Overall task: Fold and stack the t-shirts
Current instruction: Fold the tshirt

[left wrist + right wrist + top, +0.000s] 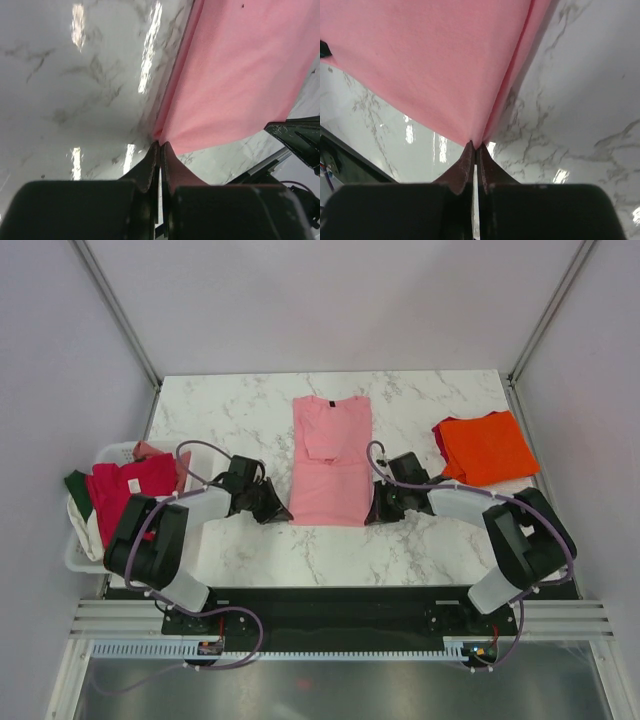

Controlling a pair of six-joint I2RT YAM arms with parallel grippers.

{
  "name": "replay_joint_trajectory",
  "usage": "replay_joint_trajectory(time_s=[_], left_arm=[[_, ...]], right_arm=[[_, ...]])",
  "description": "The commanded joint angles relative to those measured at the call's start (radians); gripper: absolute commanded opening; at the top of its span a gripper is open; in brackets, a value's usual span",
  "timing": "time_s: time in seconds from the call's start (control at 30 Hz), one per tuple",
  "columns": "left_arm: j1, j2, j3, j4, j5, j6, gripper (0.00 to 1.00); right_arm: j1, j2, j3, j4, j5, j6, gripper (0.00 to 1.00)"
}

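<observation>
While clamped, L pincer (160, 144), R pincer (475, 145) nip pink tee (235, 75) corners.

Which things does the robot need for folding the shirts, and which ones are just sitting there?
For the job:
- pink t-shirt, pinched at its near corners by the left tool and right tool
- orange t-shirt, already folded
- crimson t-shirt, dark green shirt and cream shirt, heaped in the basket

Just sitting there:
- white basket
- marble table

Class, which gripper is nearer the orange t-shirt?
Right. The right gripper pinches the pink t-shirt's near right corner, left of the orange t-shirt; the left gripper pinches the near left corner, farther away.
</observation>
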Motion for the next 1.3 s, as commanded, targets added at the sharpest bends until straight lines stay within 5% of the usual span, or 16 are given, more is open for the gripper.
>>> replay_joint_trajectory(time_s=[0.0,0.13,0.17,0.2,0.23,0.3,0.53,1.0,1.27], left_arm=[[-0.003,-0.111,-0.060,-0.058,0.009,0.086,0.02],[-0.003,-0.182,-0.074,-0.125,0.015,0.120,0.02],[-0.003,-0.205,-0.077,-0.141,0.015,0.123,0.07],[-0.003,-0.217,-0.077,-0.147,0.018,0.124,0.14],[-0.003,-0.228,-0.067,-0.158,0.015,0.127,0.31],[-0.001,-0.248,-0.047,-0.198,-0.013,0.141,0.41],[0.000,-0.227,0.117,-0.285,-0.124,0.150,0.51],[0.009,0.158,0.485,-0.254,-0.158,0.170,0.42],[0.009,0.260,0.535,-0.250,-0.177,0.179,0.42]], right_arm=[[0.034,-0.129,-0.078,0.008,0.029,0.050,0.04],[0.042,-0.223,-0.123,-0.020,0.039,0.060,0.39],[0.042,-0.235,-0.114,-0.037,0.080,0.053,0.41],[0.041,-0.246,-0.085,-0.052,0.097,0.040,0.41],[0.039,-0.244,-0.065,-0.081,0.125,0.030,0.42],[0.031,-0.220,-0.001,-0.104,0.130,0.004,0.41],[-0.010,-0.082,0.176,-0.124,0.160,-0.013,0.36],[-0.022,0.236,0.445,-0.118,0.231,-0.017,0.36],[-0.024,0.288,0.471,-0.123,0.277,-0.022,0.40]])
